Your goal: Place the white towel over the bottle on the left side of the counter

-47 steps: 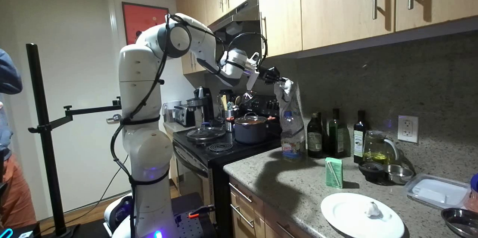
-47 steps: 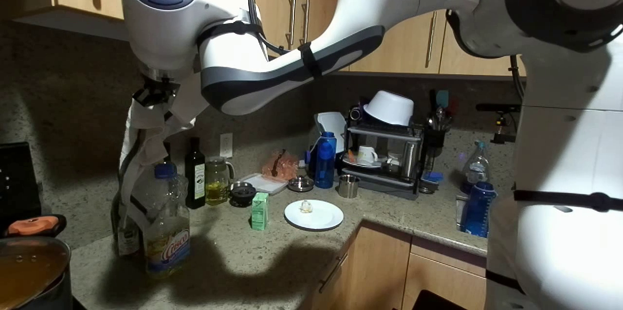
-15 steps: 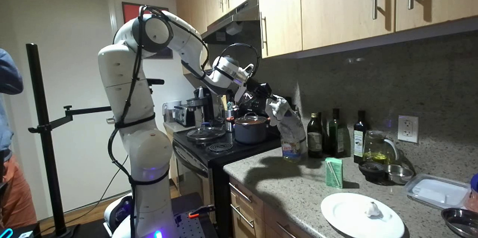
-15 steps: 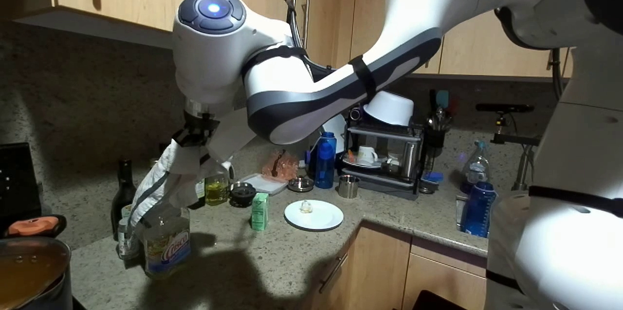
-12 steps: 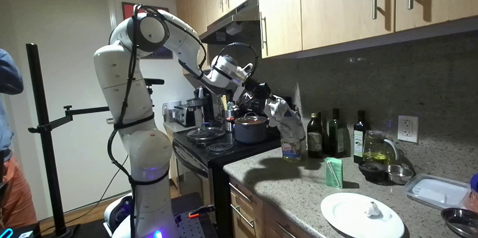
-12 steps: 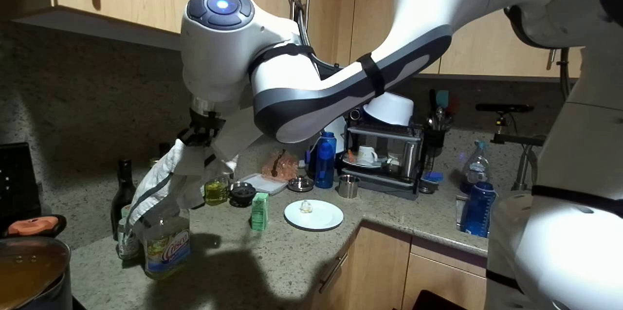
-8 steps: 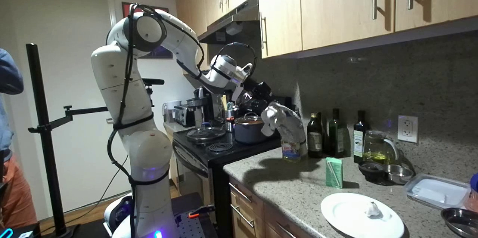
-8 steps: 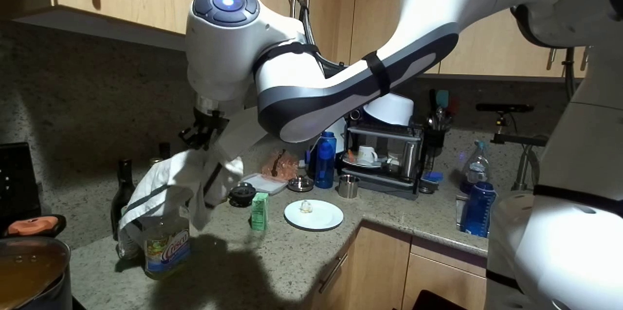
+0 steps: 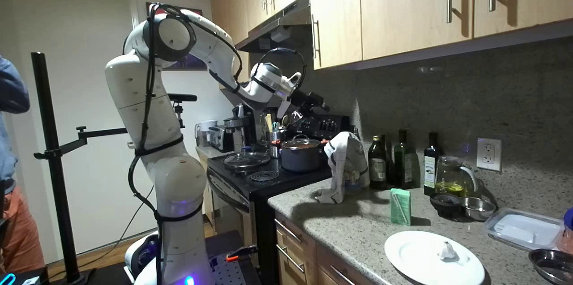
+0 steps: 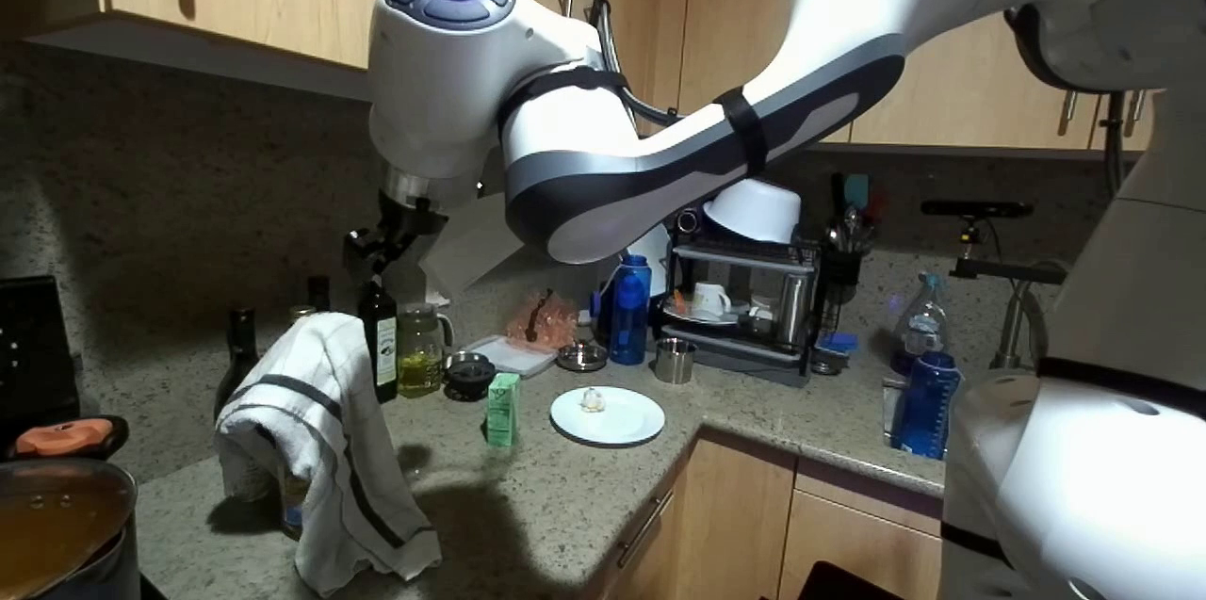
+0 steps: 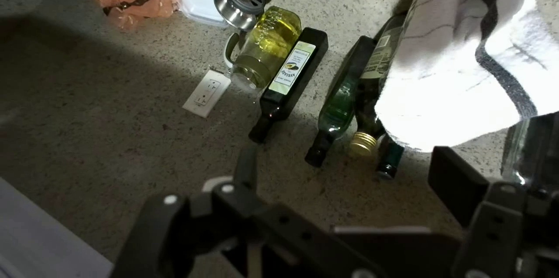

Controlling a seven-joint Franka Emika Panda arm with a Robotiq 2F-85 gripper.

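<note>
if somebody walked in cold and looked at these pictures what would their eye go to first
Probably the white arm spanning much of an exterior view, its open pincer higher than the towel and apart from it. Next that striped towel, draped over a bottle at the end of the counter beside the stove. Then perhaps the white plate holding garlic, near the counter's front edge.

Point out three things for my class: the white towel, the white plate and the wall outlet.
White towel point(image 10: 325, 468), in an exterior view: on its hanging cloth.
White plate point(image 9: 416, 258), in an exterior view: on bare surface near its middle.
Wall outlet point(image 11: 206, 93), in the wrist view: on the middle of its cover.
</note>
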